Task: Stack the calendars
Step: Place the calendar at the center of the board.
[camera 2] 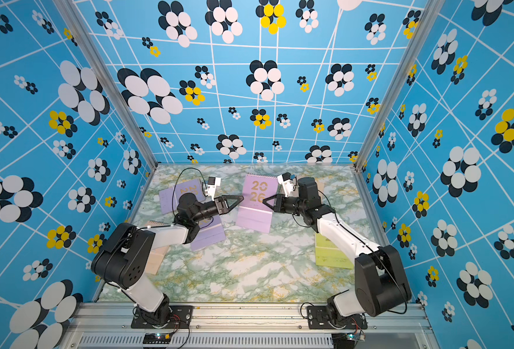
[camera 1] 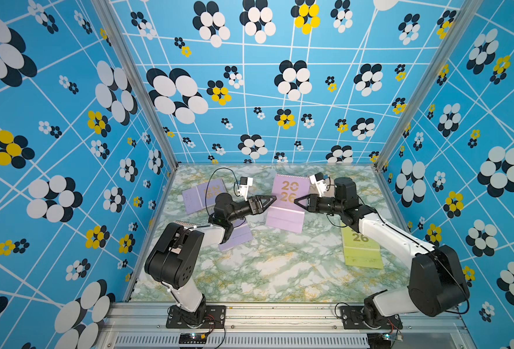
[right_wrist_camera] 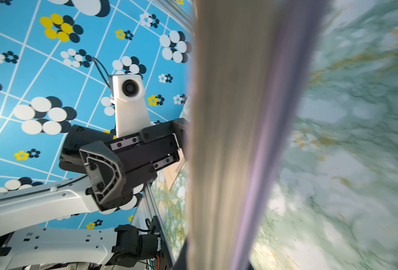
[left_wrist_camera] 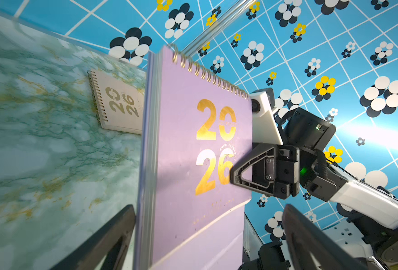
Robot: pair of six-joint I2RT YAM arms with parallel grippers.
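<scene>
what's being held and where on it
The lavender calendar, by its side edge beside the 26, in the right end effector; left end effector open.

My left arm (camera 1: 207, 235) and right arm (camera 1: 391, 238) have white shells between bulky black joint housings. My left gripper (camera 1: 273, 198) and right gripper (camera 1: 295, 200) are black, with hollow triangular fingers. Each wrist carries a white camera mount (right_wrist_camera: 130, 112) and a thin black cable (right_wrist_camera: 100, 70). Black base plates (camera 1: 216, 312) are held by screws.

Reads "20 26" in large gold numerals on the cover of the middle lavender calendar (left_wrist_camera: 188, 131). Reads the same on the pale beige calendar (left_wrist_camera: 120, 105). Shows only "26" on the yellow-green calendar (camera 1: 362, 251). Smaller print: illegible.
</scene>
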